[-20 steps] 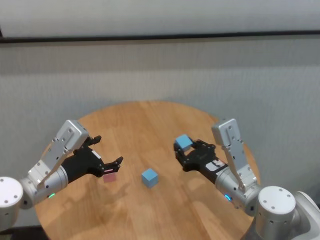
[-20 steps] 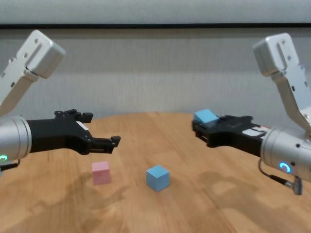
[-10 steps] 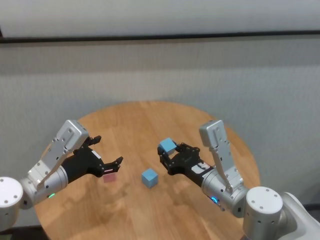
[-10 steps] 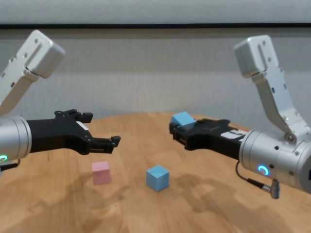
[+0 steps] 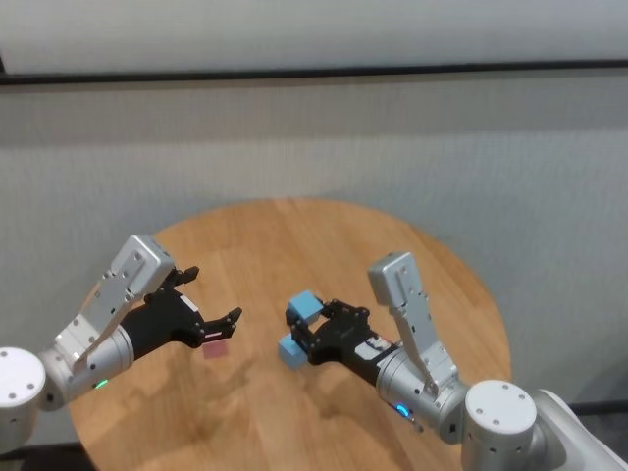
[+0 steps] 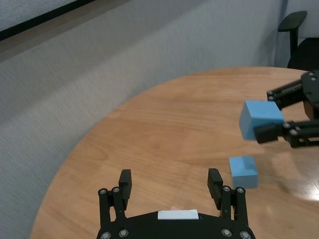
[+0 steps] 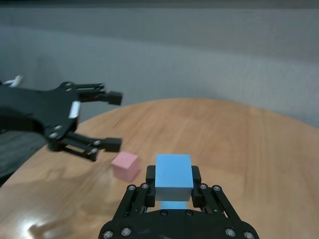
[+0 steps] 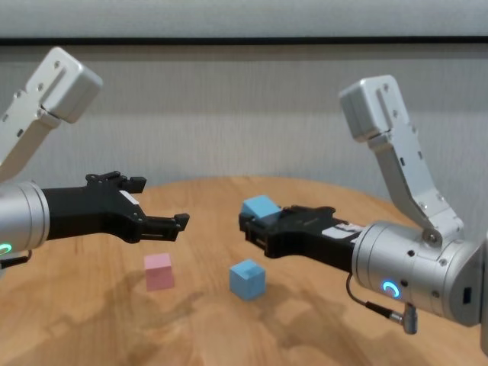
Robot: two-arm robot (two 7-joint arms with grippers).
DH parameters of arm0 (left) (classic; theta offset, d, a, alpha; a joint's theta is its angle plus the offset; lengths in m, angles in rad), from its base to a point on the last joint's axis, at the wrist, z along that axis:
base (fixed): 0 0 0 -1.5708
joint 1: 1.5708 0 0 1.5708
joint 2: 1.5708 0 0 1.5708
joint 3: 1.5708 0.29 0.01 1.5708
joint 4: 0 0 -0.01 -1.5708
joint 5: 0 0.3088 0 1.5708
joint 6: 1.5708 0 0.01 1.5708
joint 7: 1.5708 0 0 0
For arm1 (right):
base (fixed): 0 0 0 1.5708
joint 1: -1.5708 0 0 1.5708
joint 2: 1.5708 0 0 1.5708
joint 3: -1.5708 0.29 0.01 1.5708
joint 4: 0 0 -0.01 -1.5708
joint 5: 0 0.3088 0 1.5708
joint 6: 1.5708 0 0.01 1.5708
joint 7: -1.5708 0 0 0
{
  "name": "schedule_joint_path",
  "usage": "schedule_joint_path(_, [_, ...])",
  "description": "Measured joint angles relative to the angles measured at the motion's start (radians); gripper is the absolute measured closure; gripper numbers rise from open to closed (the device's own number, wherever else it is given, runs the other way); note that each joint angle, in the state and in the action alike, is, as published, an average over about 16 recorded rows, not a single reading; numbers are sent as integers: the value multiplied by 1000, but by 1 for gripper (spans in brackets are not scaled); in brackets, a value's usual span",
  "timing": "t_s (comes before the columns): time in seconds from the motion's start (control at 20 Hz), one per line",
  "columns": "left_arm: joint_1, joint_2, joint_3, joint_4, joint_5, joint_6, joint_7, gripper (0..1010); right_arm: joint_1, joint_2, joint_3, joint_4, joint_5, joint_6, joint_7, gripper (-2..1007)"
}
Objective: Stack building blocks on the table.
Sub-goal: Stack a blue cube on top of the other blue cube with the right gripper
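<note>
- Landmark: the resting light blue matte cube (image 8: 247, 279), sitting on the round light-brown plank table (image 5: 324, 235) near its middle.
- The right gripper (image 8: 255, 221) is clamping a second light blue matte cube (image 8: 260, 207) between its fingers, holding it in the air just above the resting cube and a shade off toward the robot's right. The two blue cubes are not touching; a clear gap is showing in the chest view.
- In the right wrist view the held blue cube (image 7: 173, 177) is sitting squarely between the black fingers, with a sliver of the resting cube (image 7: 174, 205) peeking out beneath it.
- The pale pink matte cube (image 8: 158, 271) is lying on the table to the resting cube's left, well apart from it.
- The left gripper (image 8: 156, 204) is hovering above the pink cube with its fingers spread wide and nothing in them.
- Step in hand, as I judge it: carrying the first block over for stacking; no stack is standing yet.
- Next move is calling for centring the held cube over the resting one, squaring the faces, lowering until they meet, then letting go gently. Misalignment risks a tipped or nudged base.
</note>
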Motion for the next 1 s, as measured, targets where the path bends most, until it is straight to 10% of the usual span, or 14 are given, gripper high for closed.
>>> schedule_joint_path(1.0, [0, 0, 0, 0, 0, 0, 0, 8, 12, 21, -55, 41, -20, 3, 16, 635])
